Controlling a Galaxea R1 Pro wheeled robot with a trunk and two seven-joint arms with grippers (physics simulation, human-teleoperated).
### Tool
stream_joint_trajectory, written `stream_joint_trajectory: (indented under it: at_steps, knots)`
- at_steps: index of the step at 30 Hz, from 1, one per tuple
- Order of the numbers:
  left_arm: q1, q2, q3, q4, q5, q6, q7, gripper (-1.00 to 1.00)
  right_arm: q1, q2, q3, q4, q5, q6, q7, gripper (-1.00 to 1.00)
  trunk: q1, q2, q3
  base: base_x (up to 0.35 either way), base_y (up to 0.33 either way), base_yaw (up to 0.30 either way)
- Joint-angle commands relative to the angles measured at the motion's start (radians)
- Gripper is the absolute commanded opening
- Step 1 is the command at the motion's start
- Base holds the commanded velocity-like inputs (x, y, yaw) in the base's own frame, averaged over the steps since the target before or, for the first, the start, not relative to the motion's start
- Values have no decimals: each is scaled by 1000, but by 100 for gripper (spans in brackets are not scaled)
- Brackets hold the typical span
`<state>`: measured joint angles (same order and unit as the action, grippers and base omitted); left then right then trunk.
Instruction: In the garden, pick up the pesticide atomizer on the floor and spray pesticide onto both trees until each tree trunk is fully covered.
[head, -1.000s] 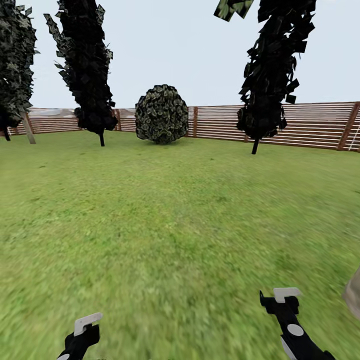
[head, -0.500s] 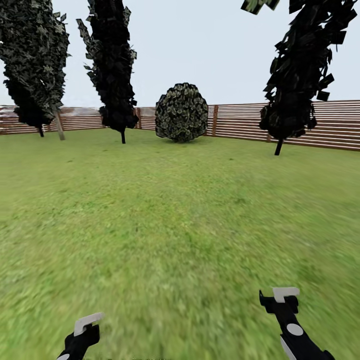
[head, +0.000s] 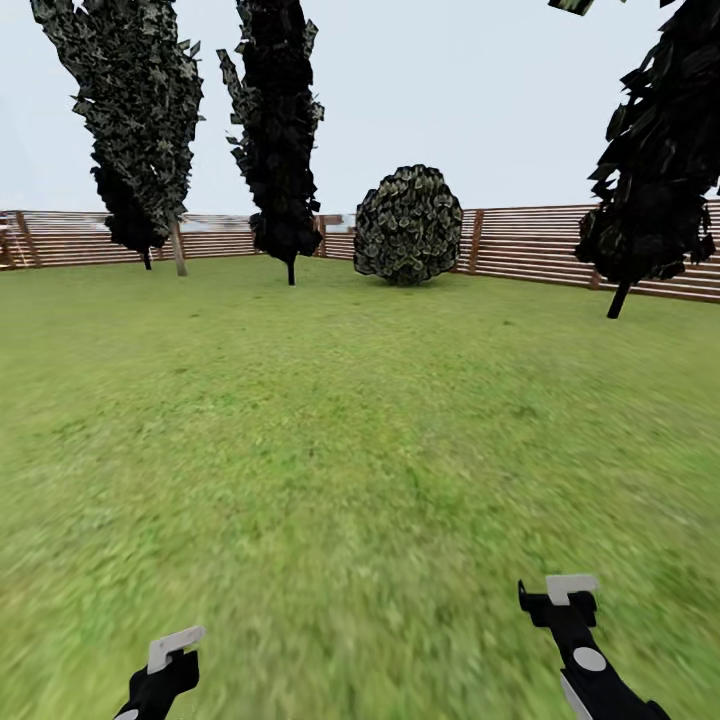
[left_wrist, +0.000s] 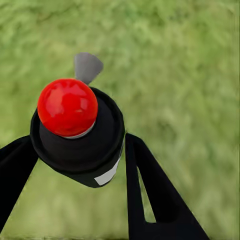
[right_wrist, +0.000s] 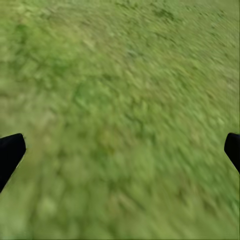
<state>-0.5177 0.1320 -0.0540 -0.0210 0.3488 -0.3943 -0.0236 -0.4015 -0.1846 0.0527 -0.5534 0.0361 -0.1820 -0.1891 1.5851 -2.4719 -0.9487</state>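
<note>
The head view looks over a wide lawn (head: 330, 450) to a brown slatted fence (head: 530, 240). Before the fence stand a round bush (head: 408, 224) and three dark thin-trunked conifers (head: 278, 130) — two at the left and one at the right edge.

At the bottom of this view both arms reach forward over the grass. The left claw (head: 165, 660) is low at the left, with one pale finger tip showing. The right claw (head: 568, 596) is at the right, a little higher.

The left wrist view gives what the head view cannot: the pesticide atomizer (left_wrist: 77, 132), a black body with a red round top and a pale strip, sits between the two black fingers (left_wrist: 150, 190) of the left claw, which is closed on it above the grass.

In the right wrist view only the two dark finger tips (right_wrist: 10, 152) appear at the opposite edges, far apart — the right claw is wide open and holds nothing, with blurred grass under it.
</note>
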Motion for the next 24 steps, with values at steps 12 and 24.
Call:
stream_joint_trajectory:
  at_steps: [12, 24]
  knots:
    - [1, -1, -6, 1, 9, -3, -3, -100, 0, -1, 6, 1, 4, -1, -9, 100, 0, 0, -1, 0, 0, 282]
    - [1, -2, -6, 1, 9, -3, -3, -100, 0, -1, 6, 1, 4, -1, -9, 100, 0, 0, -1, 0, 0, 282]
